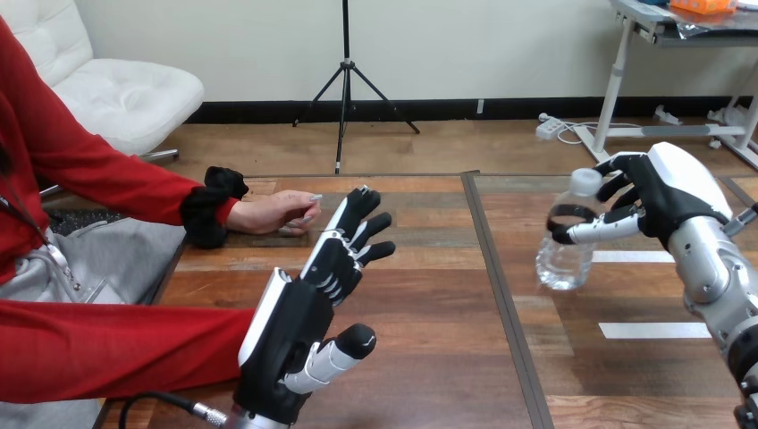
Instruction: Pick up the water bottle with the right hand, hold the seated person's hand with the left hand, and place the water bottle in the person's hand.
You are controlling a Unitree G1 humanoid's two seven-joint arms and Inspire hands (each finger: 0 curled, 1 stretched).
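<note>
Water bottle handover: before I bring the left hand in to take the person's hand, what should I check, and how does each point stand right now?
1. Right hand curled round the water bottle: ok.
2. Bottle's cap on: ok.
3. Bottle lifted off the table: cannot tell.
4. Left hand open, fingers straight, ready to close: ok.
5. Person's hand resting on the table, ahead of the left hand: ok.
6. Left hand holding the person's hand: not ok, no finger or thumb curled round it yet.
</note>
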